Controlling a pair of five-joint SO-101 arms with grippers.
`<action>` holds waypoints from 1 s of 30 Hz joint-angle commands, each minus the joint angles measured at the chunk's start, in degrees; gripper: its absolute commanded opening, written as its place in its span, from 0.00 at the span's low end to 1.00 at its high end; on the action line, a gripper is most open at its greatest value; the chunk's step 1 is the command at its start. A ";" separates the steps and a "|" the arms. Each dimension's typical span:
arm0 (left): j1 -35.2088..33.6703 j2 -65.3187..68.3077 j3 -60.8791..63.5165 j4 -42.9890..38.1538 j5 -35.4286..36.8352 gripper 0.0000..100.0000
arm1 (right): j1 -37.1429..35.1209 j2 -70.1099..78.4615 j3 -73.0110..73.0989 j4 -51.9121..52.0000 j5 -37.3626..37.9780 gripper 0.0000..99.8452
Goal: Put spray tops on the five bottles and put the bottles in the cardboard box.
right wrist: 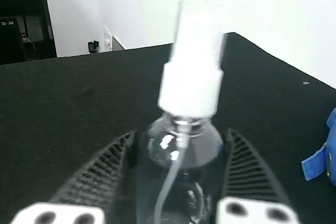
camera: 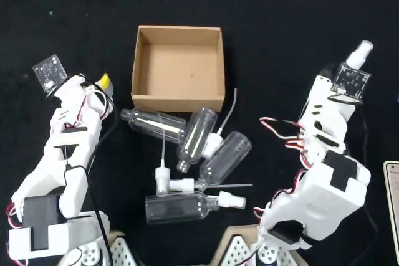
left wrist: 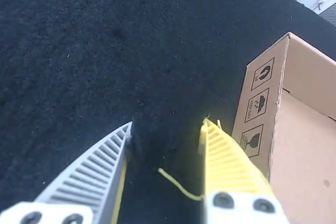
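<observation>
Right end effector [right wrist: 179, 135] grips a capped bottle [right wrist: 184, 153], left end effector [left wrist: 167, 124] hangs open; I'd lift it well over the cardboard box [camera: 177, 102] wall.

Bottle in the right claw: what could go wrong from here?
The smooth clear bottle held in the right gripper could slip on the way to the cardboard box. Its spray top may not be seated and might come off. The loose bottles lying by the box could get knocked.
</observation>
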 commanded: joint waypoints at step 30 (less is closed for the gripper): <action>0.66 -0.44 -2.15 -1.14 0.26 0.18 | -0.88 -3.82 1.19 -0.18 0.00 0.05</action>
